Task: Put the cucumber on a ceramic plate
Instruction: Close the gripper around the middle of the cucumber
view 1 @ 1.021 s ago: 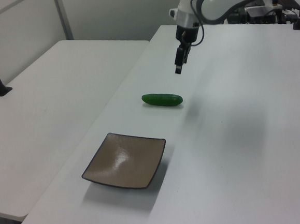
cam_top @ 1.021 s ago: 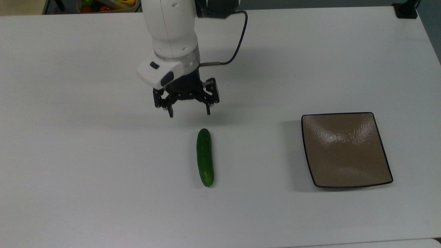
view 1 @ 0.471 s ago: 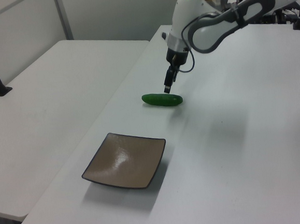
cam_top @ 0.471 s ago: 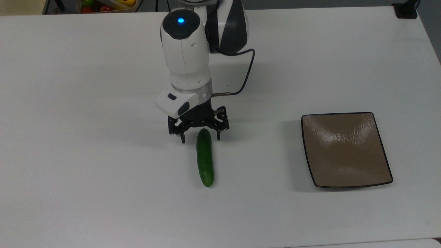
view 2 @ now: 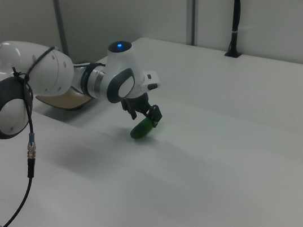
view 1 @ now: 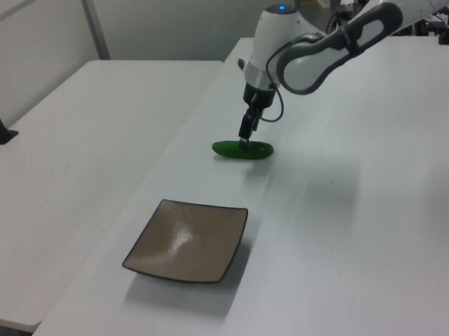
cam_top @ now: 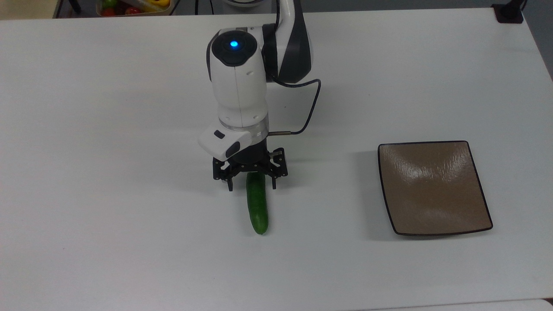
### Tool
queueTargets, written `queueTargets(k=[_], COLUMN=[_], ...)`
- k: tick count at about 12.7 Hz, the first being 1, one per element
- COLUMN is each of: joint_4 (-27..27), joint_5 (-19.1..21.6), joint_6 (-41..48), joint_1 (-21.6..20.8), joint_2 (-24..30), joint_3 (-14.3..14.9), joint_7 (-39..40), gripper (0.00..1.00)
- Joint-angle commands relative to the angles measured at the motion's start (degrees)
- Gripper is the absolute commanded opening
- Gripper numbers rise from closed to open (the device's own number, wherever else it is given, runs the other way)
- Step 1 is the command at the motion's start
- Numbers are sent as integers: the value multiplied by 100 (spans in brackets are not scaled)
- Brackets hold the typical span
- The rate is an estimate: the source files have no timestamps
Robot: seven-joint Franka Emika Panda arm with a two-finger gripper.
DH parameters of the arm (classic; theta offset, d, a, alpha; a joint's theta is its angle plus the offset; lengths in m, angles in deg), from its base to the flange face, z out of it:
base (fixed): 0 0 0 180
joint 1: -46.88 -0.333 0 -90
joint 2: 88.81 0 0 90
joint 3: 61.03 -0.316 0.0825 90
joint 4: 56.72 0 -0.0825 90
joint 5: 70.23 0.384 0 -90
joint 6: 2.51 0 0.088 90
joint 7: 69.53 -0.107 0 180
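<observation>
Now the claw straddles the cucumber near its middle

Nearest in the top view, the cucumber (cam_top: 257, 205) lies lengthwise on the white worktop (cam_top: 108, 216), its near tip free and its far end under the robot's wrist. A second ago the claw (cam_top: 251, 185) hung clear beyond that far end; it has since come forward and down, so its two fingers now stand apart on either side of the cucumber, one to each flank, not yet pressed in. The cucumber itself has not shifted. In the left view the claw (view 1: 245, 140) sits right at the cucumber (view 1: 242, 149). To the cucumber's right in the top view, well apart, the ceramic plate (cam_top: 434, 188) waits bare. By my reading, the reach is done and the squeeze comes next; the grip sits near the middle, so the free end should barely sag on lifting.
</observation>
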Motion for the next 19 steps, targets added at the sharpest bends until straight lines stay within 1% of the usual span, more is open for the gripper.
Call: queueTargets(k=[1, 4, 6, 7, 9, 10, 11, 12, 13, 15, 16, 17, 19], joint_4=[-147, -147, -156, -147, -147, -147, -147, -147, -147, -147, -138, -121, -85], joint_5=[-492, -599, -625, -695, -740, -740, -740, -740, -740, -740, -731, -653, -556], joint_6=[-136, -154, -145, -145, -145, -136, -136, -136, -127, -92, -40, 30, 582], joint_1=[-106, -115, -115, -115, -115, -115, -115, -115, -115, -124, -115, -106, -106], joint_2=[-222, -311, -311, -311, -302, -302, -293, -293, -285, -206, -84, 144, 689], joint_3=[24, 24, 24, 24, 15, 15, 7, 7, 7, 7, 7, 7, 7], joint_7=[-380, -372, -345, -345, -372, -372, -372, -372, -372, -372, -380, -389, -433], gripper=[100, 99, 81, 63, 38, 29, 16, 10, 1, 0, 0, 0, 0])
